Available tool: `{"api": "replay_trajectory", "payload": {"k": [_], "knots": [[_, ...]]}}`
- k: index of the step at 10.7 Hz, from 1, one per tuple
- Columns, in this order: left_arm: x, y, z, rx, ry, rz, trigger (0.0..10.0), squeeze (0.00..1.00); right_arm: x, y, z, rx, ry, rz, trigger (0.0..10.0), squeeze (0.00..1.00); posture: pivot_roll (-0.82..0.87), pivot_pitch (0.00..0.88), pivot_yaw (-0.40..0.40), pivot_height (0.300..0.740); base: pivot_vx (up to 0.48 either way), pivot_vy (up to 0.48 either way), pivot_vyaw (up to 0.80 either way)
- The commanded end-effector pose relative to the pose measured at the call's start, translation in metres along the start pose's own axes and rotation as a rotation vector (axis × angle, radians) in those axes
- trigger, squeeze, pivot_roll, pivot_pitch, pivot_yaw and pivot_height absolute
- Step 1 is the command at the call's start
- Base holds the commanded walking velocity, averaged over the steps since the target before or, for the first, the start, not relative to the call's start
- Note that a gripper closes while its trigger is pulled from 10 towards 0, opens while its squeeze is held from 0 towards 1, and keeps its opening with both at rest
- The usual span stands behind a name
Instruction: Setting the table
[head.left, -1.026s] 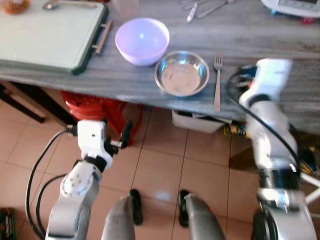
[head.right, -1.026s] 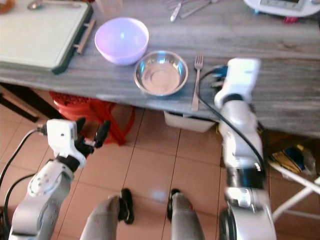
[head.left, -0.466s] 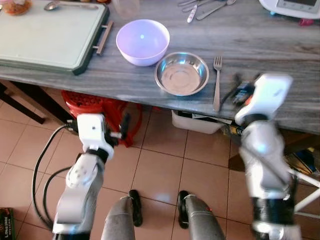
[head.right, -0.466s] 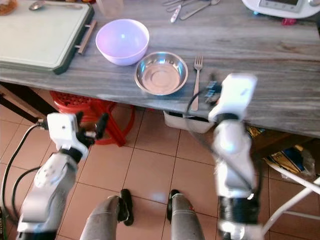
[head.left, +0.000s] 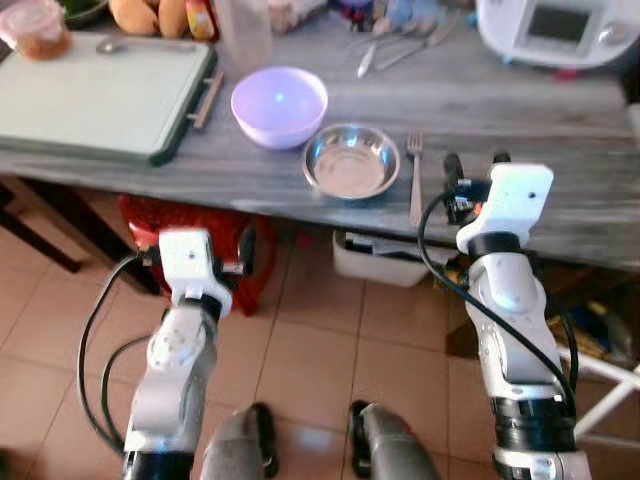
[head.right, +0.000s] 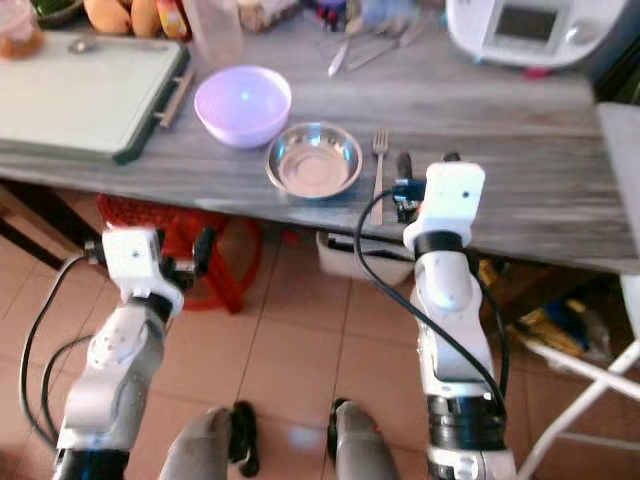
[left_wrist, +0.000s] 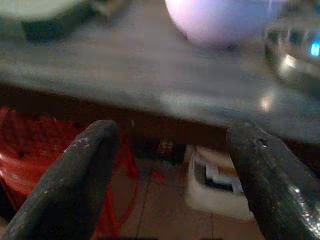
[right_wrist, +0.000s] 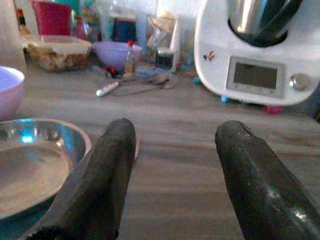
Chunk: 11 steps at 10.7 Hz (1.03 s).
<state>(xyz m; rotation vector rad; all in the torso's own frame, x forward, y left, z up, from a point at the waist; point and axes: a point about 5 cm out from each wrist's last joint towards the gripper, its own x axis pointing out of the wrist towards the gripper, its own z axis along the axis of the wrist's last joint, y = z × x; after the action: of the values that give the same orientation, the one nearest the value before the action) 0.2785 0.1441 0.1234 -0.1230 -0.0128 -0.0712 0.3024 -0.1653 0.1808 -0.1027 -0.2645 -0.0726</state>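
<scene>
Your right claw hovers empty, fingers apart, over the grey wooden desk edge, just at 3 o'clock of the silver metal fork. Left claw, also apart, hangs just in front of the desk.

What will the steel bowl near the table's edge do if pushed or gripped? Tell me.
The steel bowl looks thin and shiny, so it is probably light and would slide easily on the smooth table. Its polished rim may slip between fingers. It sits low and wide, so tipping seems unlikely.
</scene>
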Motion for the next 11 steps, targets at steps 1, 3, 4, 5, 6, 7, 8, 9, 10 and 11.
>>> {"api": "replay_trajectory", "payload": {"k": [1, 3, 4, 5, 6, 7, 8, 9, 10, 11], "knots": [[0.001, 0.005, 0.001, 0.009, -0.015, 0.025, 10.0, 0.0, -0.001, 0.002, -0.005, 0.007, 0.01, 0.003, 10.0, 0.0, -0.05, 0.088, 0.018, 0.74, 0.0, 0.0, 0.0], [0.012, 0.001, 0.009, 0.007, -0.056, 0.014, 10.0, 0.0, -0.003, 0.004, -0.018, 0.023, 0.049, 0.011, 10.0, 0.0, -0.05, 0.064, 0.011, 0.74, -0.12, 0.0, 0.0], [0.015, -0.001, 0.012, 0.009, -0.072, 0.006, 10.0, 0.0, -0.005, 0.007, -0.021, 0.016, 0.047, 0.037, 10.0, 0.0, -0.05, 0.061, 0.012, 0.74, -0.244, 0.0, 0.0], [0.016, -0.001, 0.013, 0.01, -0.075, 0.005, 10.0, 0.0, -0.005, 0.007, -0.022, -0.003, 0.044, 0.037, 10.0, 0.0, -0.05, 0.063, 0.012, 0.74, -0.24, 0.0, 0.0], [0.013, 0.0, 0.012, 0.014, -0.078, 0.004, 10.0, 0.0, -0.007, 0.003, -0.022, -0.004, 0.049, 0.026, 10.0, 0.0, -0.05, 0.067, 0.014, 0.74, -0.27, 0.0, 0.0], [0.01, 0.001, 0.011, 0.018, -0.076, 0.005, 10.0, 0.0, -0.01, 0.0, -0.023, -0.009, 0.053, 0.021, 10.0, 0.0, -0.05, 0.072, 0.014, 0.74, -0.274, 0.0, 0.0], [0.005, 0.004, 0.007, 0.03, -0.062, 0.015, 10.0, 0.0, -0.015, -0.003, -0.026, -0.007, 0.064, 0.019, 10.0, 0.0, -0.05, 0.08, 0.017, 0.74, -0.274, 0.0, 0.0], [0.003, 0.006, 0.004, 0.037, -0.052, 0.029, 10.0, 0.0, -0.019, -0.004, -0.028, -0.001, 0.073, 0.024, 10.0, 0.0, -0.05, 0.085, 0.021, 0.74, -0.27, 0.0, 0.0], [0.004, 0.003, 0.006, 0.05, -0.066, 0.021, 10.0, 0.0, -0.018, -0.006, -0.028, -0.007, 0.075, 0.023, 10.0, 0.0, -0.04, 0.083, 0.019, 0.74, -0.27, 0.0, 0.0], [0.005, 0.003, 0.007, 0.054, -0.071, 0.017, 10.0, 0.0, -0.015, -0.008, -0.032, 0.014, 0.099, 0.001, 10.0, 0.0, -0.05, 0.084, 0.017, 0.74, -0.266, 0.0, 0.0]]}}
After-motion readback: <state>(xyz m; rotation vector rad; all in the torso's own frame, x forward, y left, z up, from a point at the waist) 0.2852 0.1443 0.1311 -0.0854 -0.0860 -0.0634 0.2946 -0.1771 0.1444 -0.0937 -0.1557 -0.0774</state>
